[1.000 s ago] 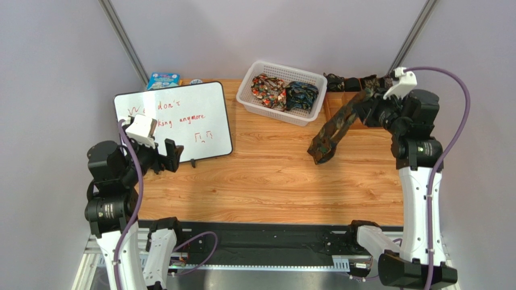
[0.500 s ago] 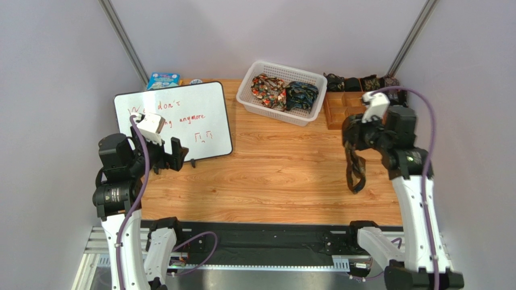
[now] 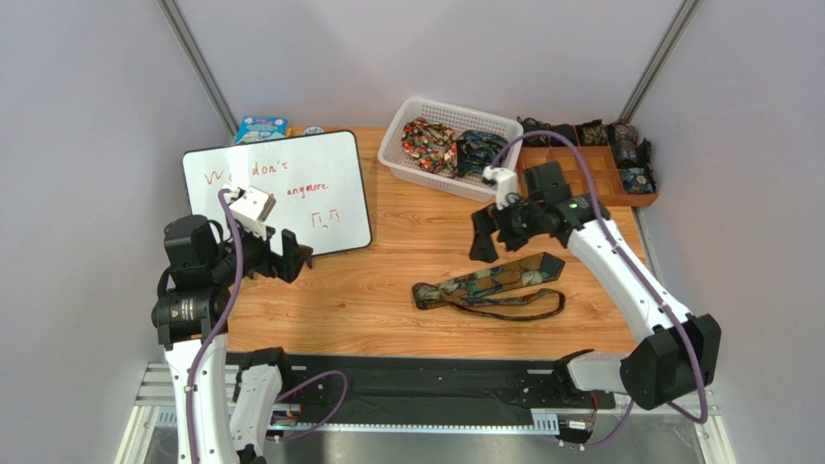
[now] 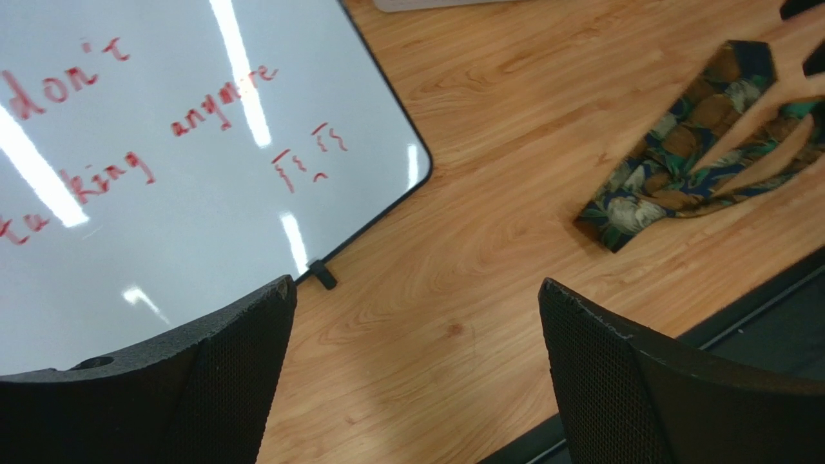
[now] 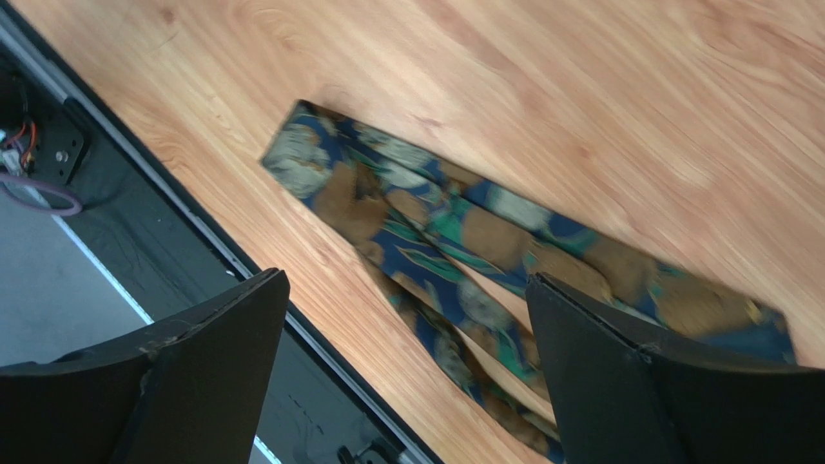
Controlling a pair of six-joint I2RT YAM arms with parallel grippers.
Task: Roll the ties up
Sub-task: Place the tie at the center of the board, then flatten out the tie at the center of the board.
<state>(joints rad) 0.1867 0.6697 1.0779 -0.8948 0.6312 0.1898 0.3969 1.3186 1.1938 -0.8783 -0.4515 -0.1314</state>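
The left gripper [image 3: 281,253] hangs over the table's [image 3: 407,329] near left part with its jaws spread wide and nothing between them. Just behind it lies a whiteboard [image 3: 281,188] with red writing. Off to its right, well apart, a green, blue and brown patterned tie [image 3: 494,285] lies on the wood, doubled over on itself, with the narrow end trailing along its near side.

The right gripper [image 3: 496,240] hangs directly above the far edge of that tie, fingers fully apart and holding nothing. It seems to be clear of the fabric, though the blurred right wrist view does not settle this.

Beyond the right gripper stands a white slotted basket [image 3: 463,108] holding two bunched ties [image 3: 431,140]. To the gripper's far right sits a wooden compartment tray [image 3: 581,179] with small rolled ties [image 3: 593,132] in its back compartments.
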